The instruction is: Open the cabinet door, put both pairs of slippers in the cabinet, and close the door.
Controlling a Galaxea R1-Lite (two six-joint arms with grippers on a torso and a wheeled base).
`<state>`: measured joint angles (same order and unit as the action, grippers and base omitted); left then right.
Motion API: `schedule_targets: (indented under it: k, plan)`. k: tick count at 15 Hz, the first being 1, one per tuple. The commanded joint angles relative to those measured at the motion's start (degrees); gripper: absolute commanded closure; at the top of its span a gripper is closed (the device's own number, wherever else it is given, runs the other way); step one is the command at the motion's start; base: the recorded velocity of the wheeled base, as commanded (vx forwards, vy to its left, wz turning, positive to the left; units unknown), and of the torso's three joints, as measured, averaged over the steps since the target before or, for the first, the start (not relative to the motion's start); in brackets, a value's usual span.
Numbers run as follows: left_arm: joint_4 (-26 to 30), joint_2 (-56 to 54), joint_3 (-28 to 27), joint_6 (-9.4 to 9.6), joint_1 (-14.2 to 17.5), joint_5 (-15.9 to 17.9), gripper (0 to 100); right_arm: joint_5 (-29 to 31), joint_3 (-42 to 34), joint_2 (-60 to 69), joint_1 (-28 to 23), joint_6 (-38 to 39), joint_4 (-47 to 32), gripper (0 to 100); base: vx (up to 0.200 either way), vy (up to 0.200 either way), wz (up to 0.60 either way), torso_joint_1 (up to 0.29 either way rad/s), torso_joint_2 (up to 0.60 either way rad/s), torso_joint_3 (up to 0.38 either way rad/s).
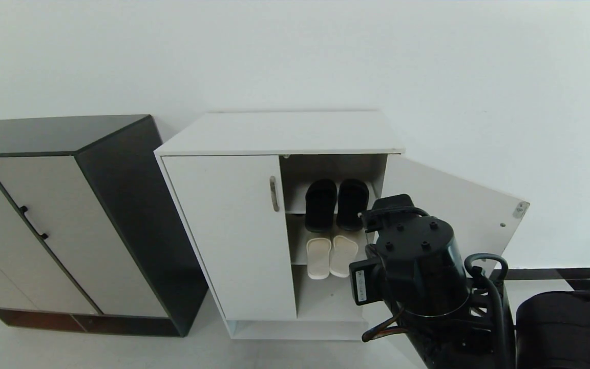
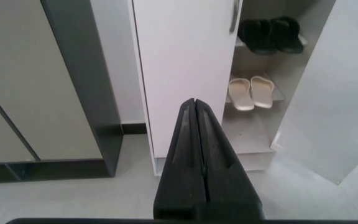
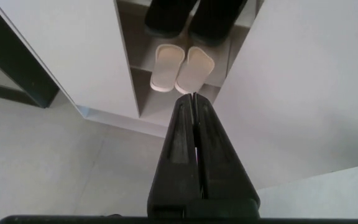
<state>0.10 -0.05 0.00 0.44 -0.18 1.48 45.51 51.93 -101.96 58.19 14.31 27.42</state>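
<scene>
The right gripper [image 3: 194,96] has its fingers pressed together with nothing between them, and it hangs above the floor [image 3: 55,168] in front of the open side of the white cabinet [image 1: 279,133]. Straight ahead of its fingertips, a little way off, the white slippers [image 3: 182,68] lie side by side on the middle shelf [image 1: 297,253], toes inward. Beyond them and one level higher, the black slippers [image 1: 320,205] sit as a pair on the upper shelf [image 1: 295,205]. The open door [image 1: 459,205] stands swung out on the gripper's right, its inner face close alongside. The left gripper [image 2: 194,104] is likewise pressed shut and empty. It faces the closed door [image 2: 185,62], which lies directly ahead of its fingertips. The door's handle [image 2: 234,15] and both pairs of slippers are ahead and off to its right, inside the open compartment. A dark cabinet [image 1: 121,205] stands on the left gripper's left, just beside the white one. In the head view the right arm [image 1: 418,256] is near the lower corner of the open door.
</scene>
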Motion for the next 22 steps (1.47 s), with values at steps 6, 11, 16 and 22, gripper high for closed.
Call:
schedule_targets:
  k: [6,11,16,22]
  plan:
    - [0.1,0.0,0.0,0.0,0.0,0.0,100,0.0,-0.4,0.0,0.0,-0.1,0.0,100,0.0,0.0,0.0,0.202,-0.52,-0.309]
    - [0.0,0.0,0.0,0.0,0.0,0.0,100,0.0,-0.9,0.1,-0.1,-0.4,0.2,100,0.0,0.0,0.0,0.242,-0.56,-0.322]
    - [0.0,0.0,0.0,0.0,0.0,0.0,100,0.0,-1.8,0.2,-0.1,-1.1,1.3,100,0.0,0.0,0.0,0.252,-0.56,-0.312]
    - [0.0,0.0,0.0,0.0,0.0,0.0,100,-0.2,-2.4,0.0,-0.2,-1.1,1.3,100,0.0,0.0,0.0,0.15,-0.33,-0.177]
